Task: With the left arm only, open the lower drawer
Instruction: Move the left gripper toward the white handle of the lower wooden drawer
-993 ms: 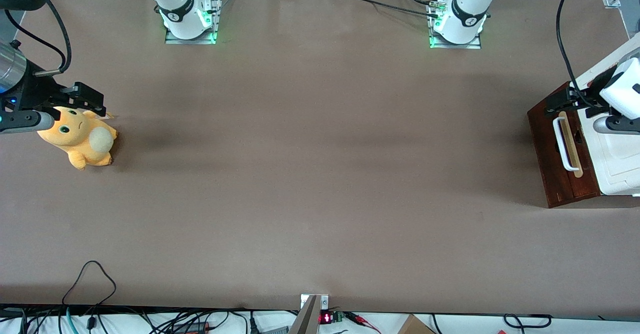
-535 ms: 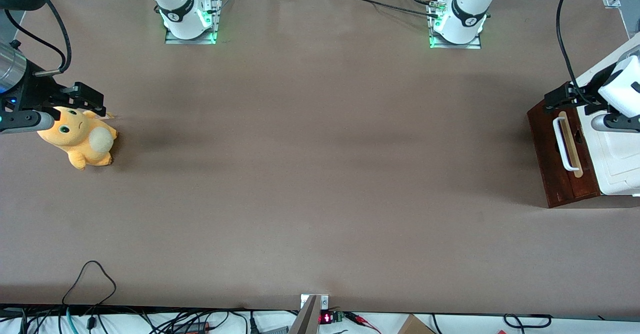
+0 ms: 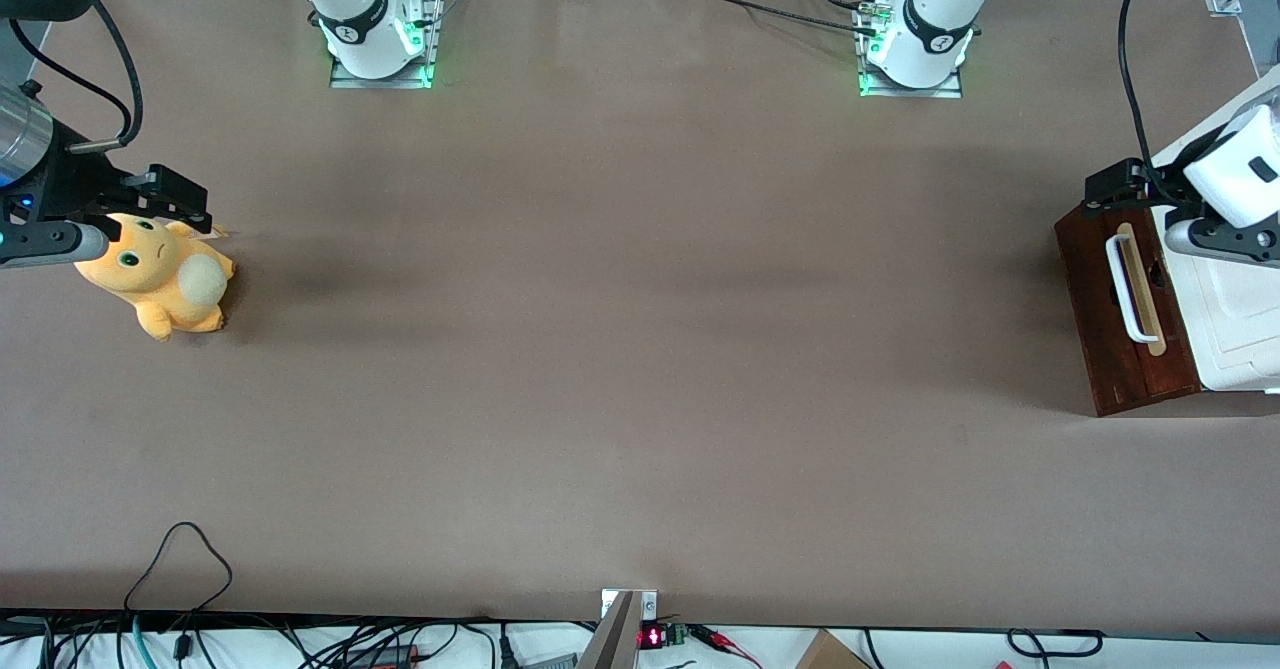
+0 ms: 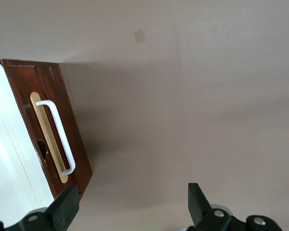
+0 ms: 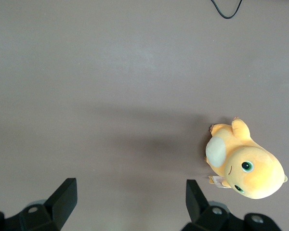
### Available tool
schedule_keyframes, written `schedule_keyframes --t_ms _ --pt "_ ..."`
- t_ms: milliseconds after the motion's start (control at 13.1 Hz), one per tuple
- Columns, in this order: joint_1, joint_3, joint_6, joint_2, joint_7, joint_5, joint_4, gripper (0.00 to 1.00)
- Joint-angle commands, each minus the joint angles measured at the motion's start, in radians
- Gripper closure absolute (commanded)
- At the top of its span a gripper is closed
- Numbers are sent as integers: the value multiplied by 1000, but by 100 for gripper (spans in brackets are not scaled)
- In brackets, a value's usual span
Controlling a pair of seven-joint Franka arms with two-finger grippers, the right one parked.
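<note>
The lower drawer (image 3: 1095, 309) is a dark reddish-brown wood front at the working arm's end of the table, with a white U-shaped handle (image 3: 1123, 287) on a pale wood strip. It looks closed. It also shows in the left wrist view (image 4: 70, 130), with its handle (image 4: 58, 134). The left arm (image 3: 1235, 174) hangs over the cabinet. Its gripper (image 3: 1108, 189) is above the drawer's end that is farther from the front camera, apart from the handle. In the wrist view the gripper (image 4: 132, 207) is open and empty, over bare table beside the drawer front.
The drawer sits in a white cabinet (image 3: 1240, 319). A yellow plush toy (image 3: 160, 274) lies toward the parked arm's end of the table. The two arm bases (image 3: 915, 49) stand at the table edge farthest from the front camera. Brown table (image 3: 640, 329) lies between them.
The left gripper has barely moved and is still above the drawer's farther end. The drawer has not moved.
</note>
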Motion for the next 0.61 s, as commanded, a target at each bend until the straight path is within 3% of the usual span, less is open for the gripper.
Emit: schedule_keyframes --t_ms 0,229,535 --pt "-2 -123 -22 -3 -39 260 10 0" --pt "-8 -183 -65 33 -154 466 -18 0" --pt "-10 -391 -181 97 -554 795 -162 0"
